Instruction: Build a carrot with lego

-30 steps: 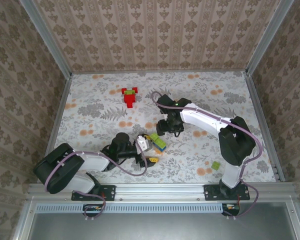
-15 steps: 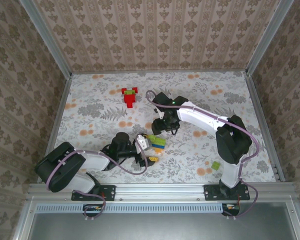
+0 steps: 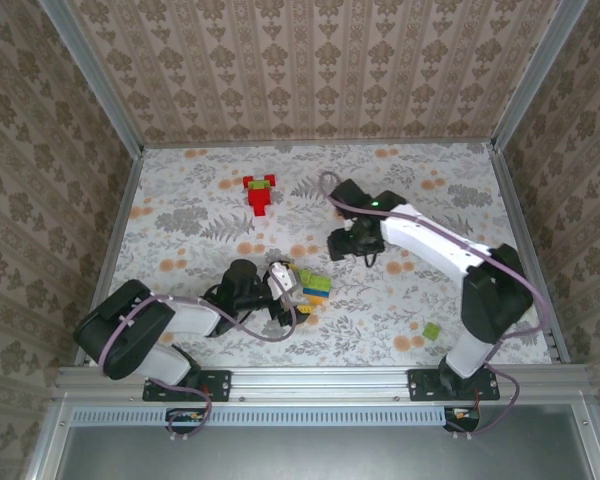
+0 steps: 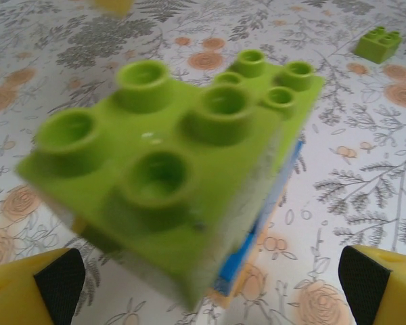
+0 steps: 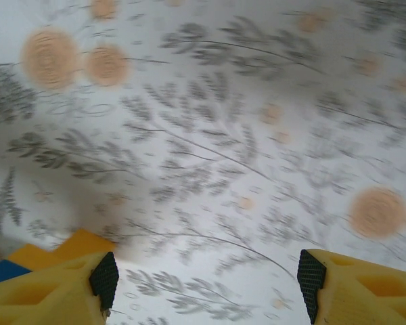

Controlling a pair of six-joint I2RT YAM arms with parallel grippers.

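A table (image 3: 180, 230) under a grey and orange floral cloth spans the walled cell. The right arm (image 3: 430, 245) rises from its base at 5 o'clock, bends near the table's 4 o'clock edge and reaches back toward the centre. The left arm (image 3: 180, 320) lies low from its base at 7 o'clock and points toward 3 o'clock.

The right gripper (image 3: 343, 245) hangs just past the table's centre, near the lego stack (image 3: 316, 285) and at 1 o'clock from it. Its jaws stand wide apart and hold nothing. In the right wrist view its two yellow fingertips (image 5: 355, 288) sit at the lower corners with bare cloth between them. A sliver of orange and blue shows beside the fingertip at 8 o'clock of that view; I cannot tell whether they touch.

The left gripper (image 3: 294, 296) is spread wide at 9 o'clock of the stack. In the left wrist view the green top brick looms between its yellow tips, apart from both dark pads (image 4: 57, 281).

The stack stands just toward 6 o'clock of the table's centre, with green on top, blue beneath and orange at the bottom.

A red lego piece (image 3: 261, 195), with a green bit at its far end, lies at 11 o'clock, well apart from both grippers.

A small green brick (image 3: 432, 330) lies alone at 4 o'clock, near the right arm.
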